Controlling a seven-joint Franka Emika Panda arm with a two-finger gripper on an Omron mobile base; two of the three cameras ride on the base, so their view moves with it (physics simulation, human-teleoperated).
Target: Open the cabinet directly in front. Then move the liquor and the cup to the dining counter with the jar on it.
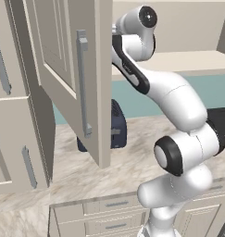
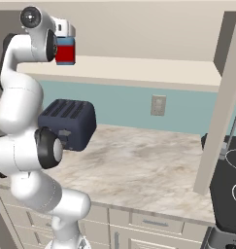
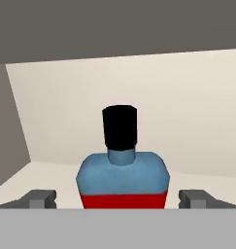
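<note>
A dark toaster [image 2: 67, 124] is sitting on a marbled countertop [image 2: 139, 170], close to the teal back wall [image 2: 124, 104]. A beige wall outlet [image 2: 158, 105] is showing on that wall. Low drawers [image 1: 116, 215] with short horizontal handles are running beneath the countertop. A black stovetop [image 2: 228, 187] is lying at the right.

The white arm rises from its base in a tall S-curve, dark-ringed elbow low and forward, upper links climbing to a bent wrist held high. The end effector [image 3: 117, 199] points level and away from the base, its two dark fingertips [image 3: 42, 198] spread wide apart, one to each side, neither pad touching anything. In the right base view the hand [image 2: 61, 30] sits at the upper left.
</note>
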